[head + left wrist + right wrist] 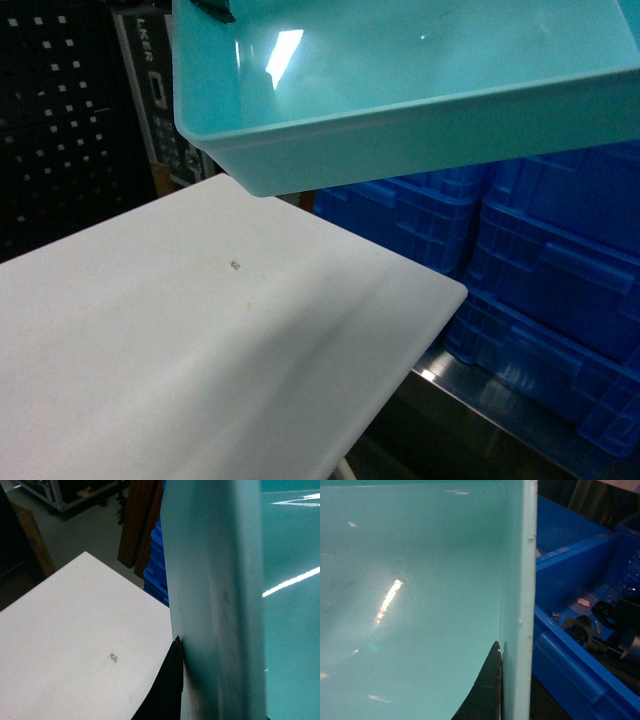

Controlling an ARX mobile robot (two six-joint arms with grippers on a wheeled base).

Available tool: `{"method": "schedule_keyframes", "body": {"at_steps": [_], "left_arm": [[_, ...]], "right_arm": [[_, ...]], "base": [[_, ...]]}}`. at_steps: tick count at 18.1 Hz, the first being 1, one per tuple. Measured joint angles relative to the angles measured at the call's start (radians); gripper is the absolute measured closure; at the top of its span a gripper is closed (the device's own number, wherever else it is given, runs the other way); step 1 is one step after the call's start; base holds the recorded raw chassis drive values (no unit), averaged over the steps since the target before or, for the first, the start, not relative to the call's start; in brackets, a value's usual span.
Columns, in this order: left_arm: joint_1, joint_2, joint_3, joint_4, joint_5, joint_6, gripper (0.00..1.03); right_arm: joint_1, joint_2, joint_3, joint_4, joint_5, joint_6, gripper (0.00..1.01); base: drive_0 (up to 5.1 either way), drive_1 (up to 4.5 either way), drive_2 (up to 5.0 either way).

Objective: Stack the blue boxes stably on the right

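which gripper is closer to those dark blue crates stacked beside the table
Right. The right gripper clamps the turquoise tub wall directly above the blue crates; the left gripper clamps the opposite wall, over the white table.

White counter (pixel 200 380) has pretty much just one tiny dark speck (pixel 235 265) on it (roughly mid-surface, a bit toward the far edge), rounded corners.

Tub (pixel 420 90) cropped top/right.

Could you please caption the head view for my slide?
Turquoise tub held aloft above the white table, ribbed blue crates behind.
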Motion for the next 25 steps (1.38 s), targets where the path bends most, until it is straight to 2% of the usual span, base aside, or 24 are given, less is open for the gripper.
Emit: {"method": "schedule_keyframes", "body": {"at_steps": [25], "left_arm": [[0.001,-0.002,-0.002,0.000,-0.002,0.000,0.97]], "right_arm": [[0.001,0.000,0.000,-0.001,0.002,0.000,0.99]], "base": [[-1.5,-1.51,-1.5]]}}
